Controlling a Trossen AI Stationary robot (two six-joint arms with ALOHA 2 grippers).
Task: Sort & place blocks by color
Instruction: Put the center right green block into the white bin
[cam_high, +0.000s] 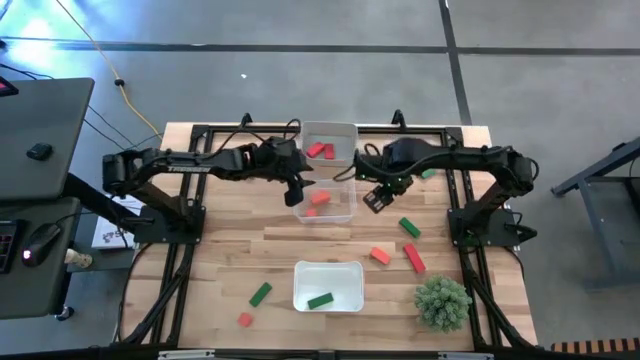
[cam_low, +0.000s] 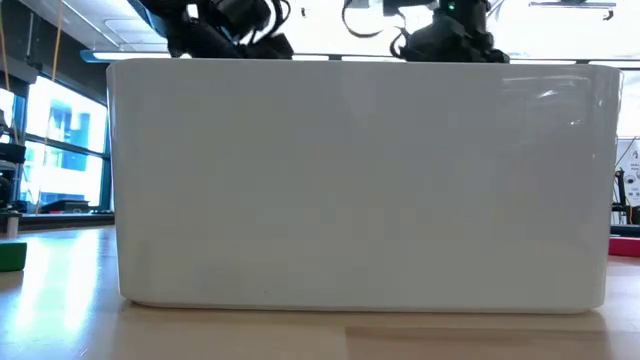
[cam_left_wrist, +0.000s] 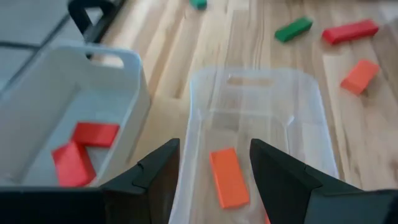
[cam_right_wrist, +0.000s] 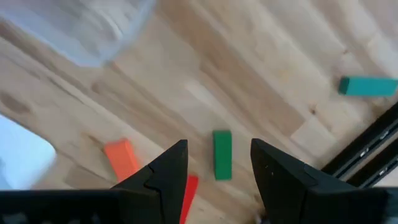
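We see the left gripper (cam_high: 297, 194), fingers spread and empty, above the middle clear tray (cam_high: 345, 213), where an orange block (cam_left_wrist: 228, 177) lies. Right of it the right gripper (cam_high: 376, 199) hovers, jaws parted, empty. Loose blocks (cam_high: 410, 227) lie scattered on the table (cam_high: 220, 250).

4 views. High: overhead, straight down on the whole table (cam_high: 230, 250). Low: table height, level, pressed close against a white tray (cam_low: 360, 180). Left wrist: down into the clear tray (cam_left_wrist: 261, 106). Right wrist: down on bare tabletop, sharing a green block (cam_right_wrist: 222, 154) with high.
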